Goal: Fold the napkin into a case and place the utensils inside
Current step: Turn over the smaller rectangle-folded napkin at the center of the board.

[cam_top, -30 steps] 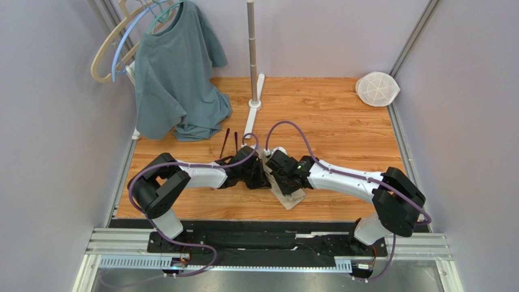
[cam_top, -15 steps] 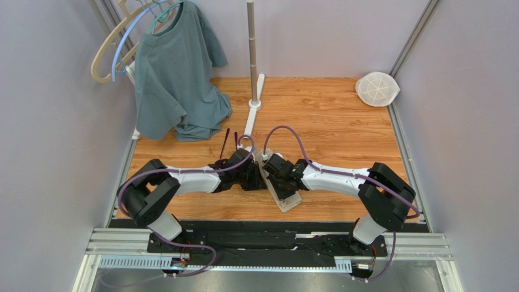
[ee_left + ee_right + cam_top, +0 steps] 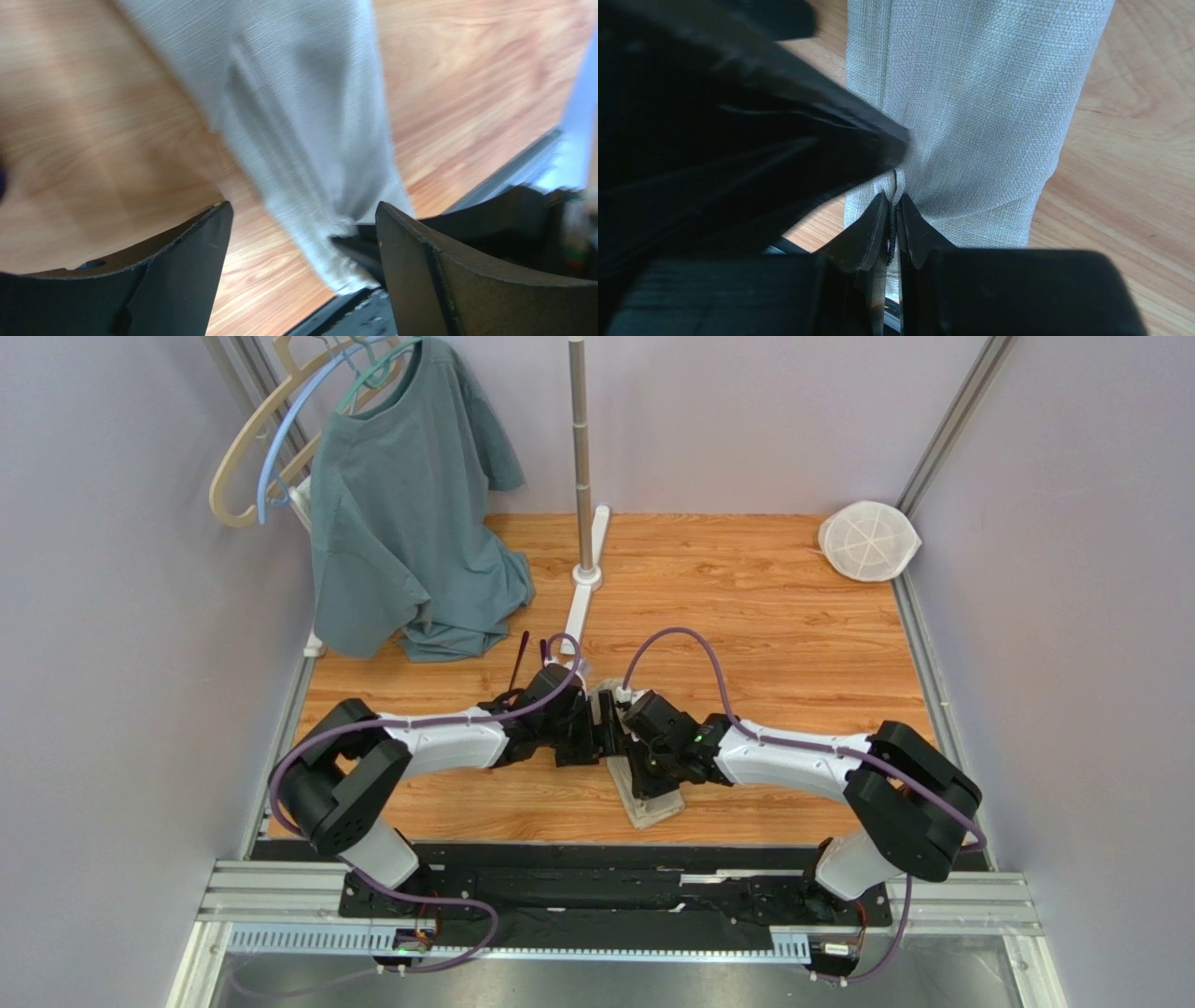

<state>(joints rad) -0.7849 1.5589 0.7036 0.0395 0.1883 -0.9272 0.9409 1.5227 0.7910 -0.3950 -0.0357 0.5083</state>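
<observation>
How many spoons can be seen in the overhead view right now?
1 for certain: a spoon, only its handle showing, on the table just beyond the left arm, beside the T-shirt. A second may be hidden by that arm.

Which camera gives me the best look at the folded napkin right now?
Right wrist: the folded napkin fills the frame, seam and weave sharp. Left wrist shows it blurred; in the top view the arms hide most of it.
</observation>
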